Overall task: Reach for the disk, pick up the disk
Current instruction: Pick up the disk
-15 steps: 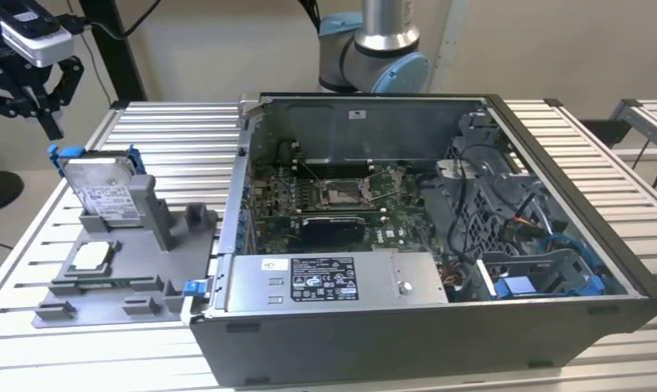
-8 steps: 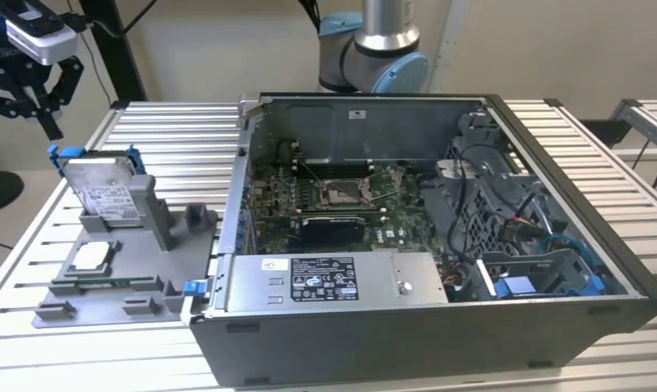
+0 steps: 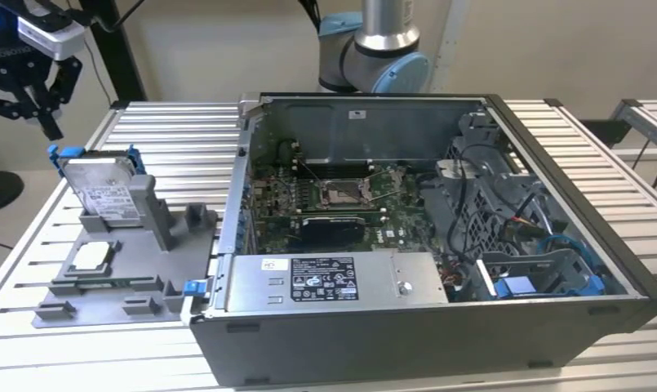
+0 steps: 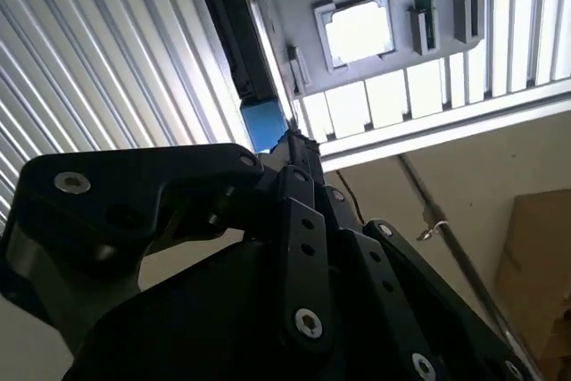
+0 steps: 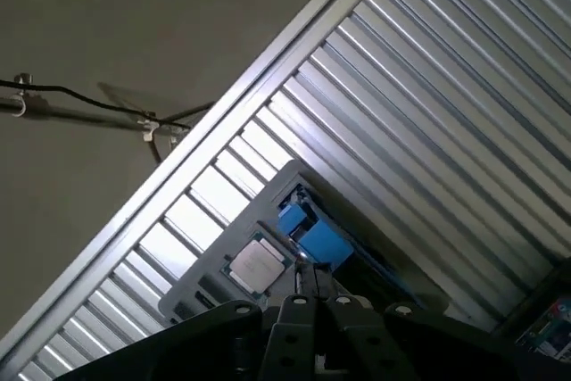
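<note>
The disk (image 3: pixel 97 189) is a silver-grey drive with a white label and blue rails. It stands tilted on edge in a grey holder (image 3: pixel 132 287) at the exterior view's left. My gripper (image 3: pixel 50 124) hangs just above and behind the disk's upper blue corner, apart from it. Its black fingers look shut with nothing between them. In the second wrist view the disk (image 4: pixel 234 37) appears edge-on, its blue rail end just beyond my fingertips (image 4: pixel 300 151). In the first wrist view the disk's blue rail (image 5: pixel 312 236) sits right past the gripper (image 5: pixel 305 281).
A small square silver chip (image 3: pixel 92 256) lies in the holder below the disk, seen in both wrist views (image 4: pixel 358 29) (image 5: pixel 257 262). An open computer case (image 3: pixel 415 245) stands to the exterior view's right on the slatted metal table (image 3: pixel 165 131). The arm's base (image 3: pixel 377 49) is behind the case.
</note>
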`<state>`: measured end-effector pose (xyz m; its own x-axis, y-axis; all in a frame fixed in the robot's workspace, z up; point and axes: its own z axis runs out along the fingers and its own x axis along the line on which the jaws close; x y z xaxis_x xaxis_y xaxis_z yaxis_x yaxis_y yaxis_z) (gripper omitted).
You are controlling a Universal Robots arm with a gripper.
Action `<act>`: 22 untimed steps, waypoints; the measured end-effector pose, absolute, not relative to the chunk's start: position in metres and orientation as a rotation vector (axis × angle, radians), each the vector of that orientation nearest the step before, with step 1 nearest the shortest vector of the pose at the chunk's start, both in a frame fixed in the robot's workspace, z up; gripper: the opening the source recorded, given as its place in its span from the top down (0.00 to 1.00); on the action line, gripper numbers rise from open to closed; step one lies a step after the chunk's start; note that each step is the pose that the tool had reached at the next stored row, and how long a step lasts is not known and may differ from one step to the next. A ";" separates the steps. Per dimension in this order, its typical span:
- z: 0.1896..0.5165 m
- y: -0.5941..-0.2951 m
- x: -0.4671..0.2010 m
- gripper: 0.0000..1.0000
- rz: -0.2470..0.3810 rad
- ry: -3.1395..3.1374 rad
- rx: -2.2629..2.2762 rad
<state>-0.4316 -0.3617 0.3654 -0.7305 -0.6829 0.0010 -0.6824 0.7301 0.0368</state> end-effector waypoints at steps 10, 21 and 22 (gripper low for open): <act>0.365 -0.362 -0.432 1.00 -0.051 -2.790 1.405; 0.365 -0.362 -0.432 1.00 -0.046 -2.635 1.675; 0.365 -0.362 -0.432 1.00 -0.044 -2.620 1.699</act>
